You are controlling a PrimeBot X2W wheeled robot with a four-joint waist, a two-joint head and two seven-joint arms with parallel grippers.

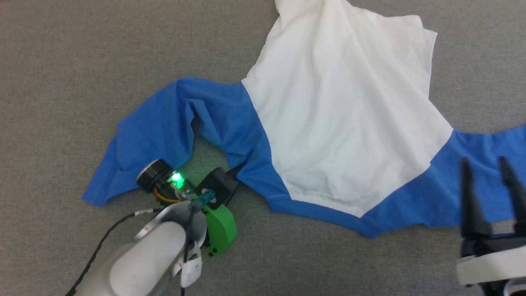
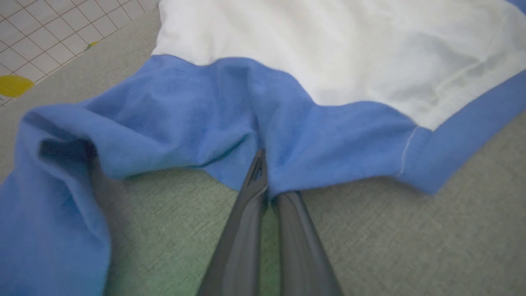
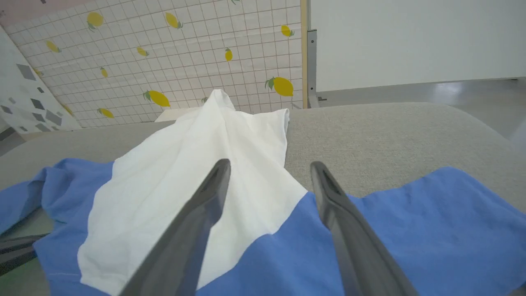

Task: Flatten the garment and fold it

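The garment (image 1: 345, 111) lies spread on the grey surface, its white body in the middle and a blue sleeve to each side. The left sleeve (image 1: 164, 127) is bunched and curved. My left gripper (image 1: 240, 169) sits at the near edge of that sleeve, close to the blue trim, and is shut on the blue fabric; in the left wrist view the fingers (image 2: 263, 181) pinch a fold of the garment (image 2: 328, 135). My right gripper (image 1: 485, 164) stands open over the right blue sleeve (image 1: 452, 185), with the garment (image 3: 197, 176) below its spread fingers (image 3: 213, 185).
The grey fabric surface (image 1: 82, 61) extends all around the garment. A tiled wall with lemon prints (image 3: 164, 53) stands beyond the far edge. A black cable (image 1: 102, 242) runs along my left forearm.
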